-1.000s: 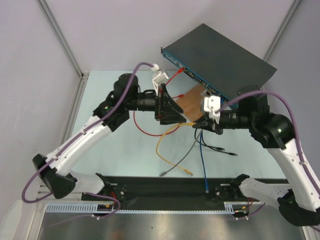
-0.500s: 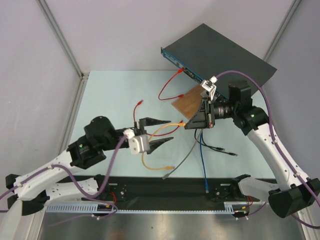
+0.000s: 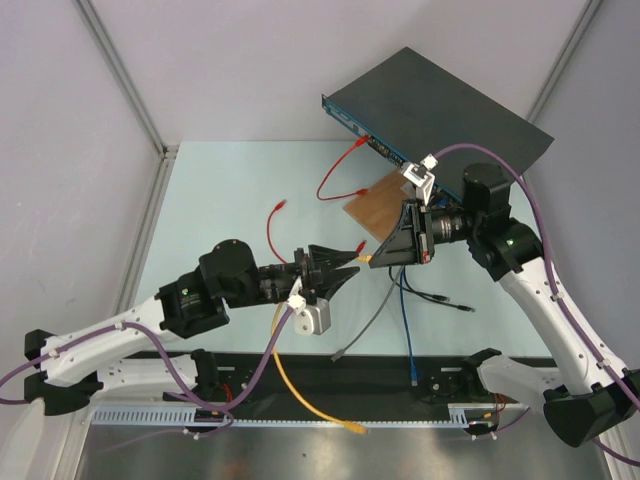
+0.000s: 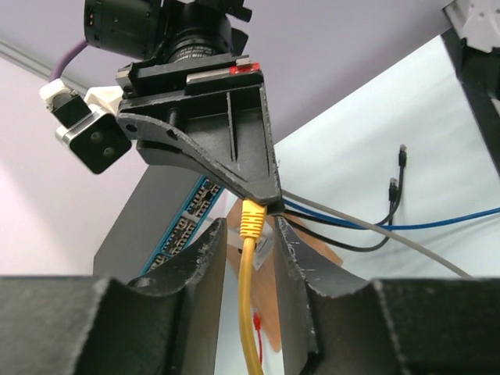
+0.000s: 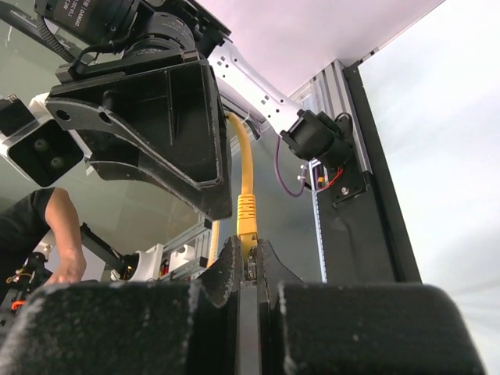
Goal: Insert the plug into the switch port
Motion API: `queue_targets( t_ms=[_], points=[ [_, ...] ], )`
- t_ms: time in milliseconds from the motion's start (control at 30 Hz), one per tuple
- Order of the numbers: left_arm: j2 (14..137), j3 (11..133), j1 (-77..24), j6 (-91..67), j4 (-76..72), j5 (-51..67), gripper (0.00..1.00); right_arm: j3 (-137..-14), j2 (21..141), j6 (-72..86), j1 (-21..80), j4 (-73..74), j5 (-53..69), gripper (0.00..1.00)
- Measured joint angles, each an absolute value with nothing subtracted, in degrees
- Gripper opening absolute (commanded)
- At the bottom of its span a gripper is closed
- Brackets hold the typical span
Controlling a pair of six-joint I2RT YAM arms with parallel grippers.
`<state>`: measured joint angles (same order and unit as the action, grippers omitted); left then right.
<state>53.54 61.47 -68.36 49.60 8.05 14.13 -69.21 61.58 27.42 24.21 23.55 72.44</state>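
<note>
Right claw (image 5: 247, 246) clenched on yellow plug (image 5: 246, 212), left claw (image 4: 248, 226) parted around yellow cable (image 4: 250, 312), arms outstretched tip to tip.

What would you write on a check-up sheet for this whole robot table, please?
Surface: pale green table.
Job's things: black switch at far right, blue socket face toward the arms; yellow plug not yet in a port.
Clutter: brown board beside the switch's face.
Grippers: right gripper shut on the yellow plug; left gripper open either side of its cable.
Cables: yellow cable trails to the near edge; red cable, blue cable, grey cable, black cables loose.
Surroundings: pale walls, metal posts.
</note>
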Motion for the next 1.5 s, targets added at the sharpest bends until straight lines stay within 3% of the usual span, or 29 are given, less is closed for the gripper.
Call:
queue_targets(
  t_ms=[300, 500, 633, 700, 733, 767, 833, 867, 1000, 1233, 1500],
  points=[
    [54.0, 61.5, -68.4, 51.4, 9.2, 11.8, 0.28, -69.2, 61.5, 27.0, 24.3, 23.8, 72.9, 0.00],
    [55.0, 61.5, -68.4, 51.6, 9.9, 10.7, 0.15, -69.2, 61.2, 26.2, 24.7, 24.8, 72.9, 0.00],
    [55.1, 61.5, -68.4, 51.5, 10.5, 10.6, 0.00, -69.2, 61.2, 25.4, 24.7, 25.5, 72.8, 0.00],
    [55.1, 61.5, -68.4, 51.5, 10.6, 10.7, 0.00, -69.2, 61.2, 25.1, 24.7, 25.9, 72.7, 0.01],
    [55.1, 61.5, -68.5, 51.5, 10.7, 10.6, 0.00, -69.2, 61.2, 24.8, 24.7, 26.1, 72.4, 0.25],
    [55.2, 61.5, -68.5, 51.1, 10.9, 10.6, 0.00, -69.3, 61.2, 24.7, 24.7, 26.5, 72.2, 0.42],
    [55.9, 61.9, -68.5, 49.6, 11.4, 10.5, 0.00, -69.6, 61.2, 23.9, 24.5, 27.4, 71.0, 0.64],
    [56.6, 62.3, -68.5, 48.3, 11.7, 10.3, 0.00, -70.0, 61.2, 23.3, 23.9, 28.2, 70.2, 0.69],
    [62.5, 68.1, -68.5, 37.6, 15.5, 7.8, 0.00, -72.6, 60.8, 22.7, 15.9, 28.3, 65.2, 0.76],
    [74.6, 80.4, -68.5, 14.3, 19.0, 0.1, 0.00, -73.4, 57.4, 29.6, -10.6, 22.5, 60.7, 0.84],
    [87.6, 92.6, -68.5, -1.7, 21.0, -6.5, 0.00, -72.4, 54.5, 33.1, -39.3, 23.3, 66.4, 0.88]
  ],
)
